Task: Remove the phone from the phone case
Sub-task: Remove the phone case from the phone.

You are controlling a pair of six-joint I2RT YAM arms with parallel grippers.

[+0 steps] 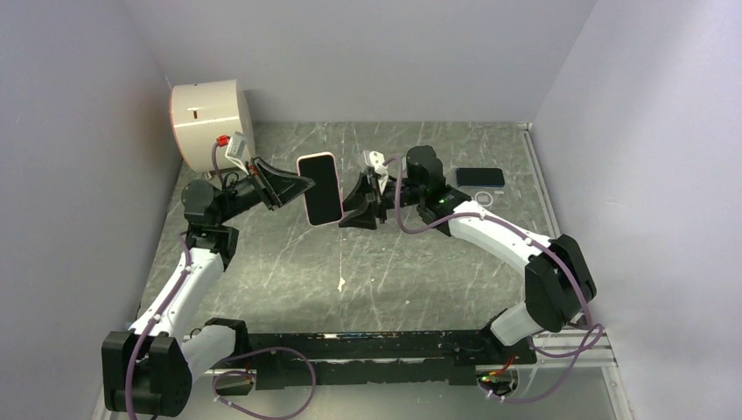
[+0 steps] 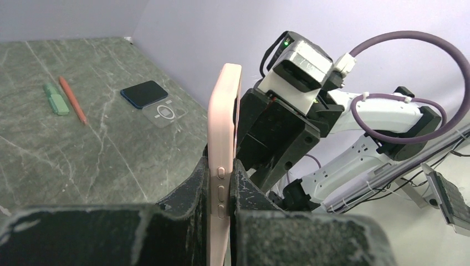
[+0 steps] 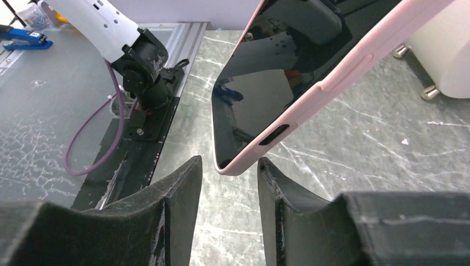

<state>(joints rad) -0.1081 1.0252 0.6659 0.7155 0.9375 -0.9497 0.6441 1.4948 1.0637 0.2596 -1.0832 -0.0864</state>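
A phone with a dark screen sits in a pale pink case (image 1: 320, 187) and is held upright above the table. My left gripper (image 1: 297, 185) is shut on the case's left edge, at its side buttons (image 2: 221, 191). My right gripper (image 1: 360, 208) is open and empty, just right of the phone. In the right wrist view the case's lower corner (image 3: 238, 166) hangs just beyond the gap between my two fingers (image 3: 177, 194), touching neither. The dark screen (image 3: 266, 77) faces this camera.
A second dark phone (image 1: 479, 178) and a clear flat piece (image 1: 484, 199) lie at the back right. A white cylinder (image 1: 210, 122) stands at the back left. A green marker (image 2: 55, 100) and a red pencil (image 2: 72, 100) lie on the table.
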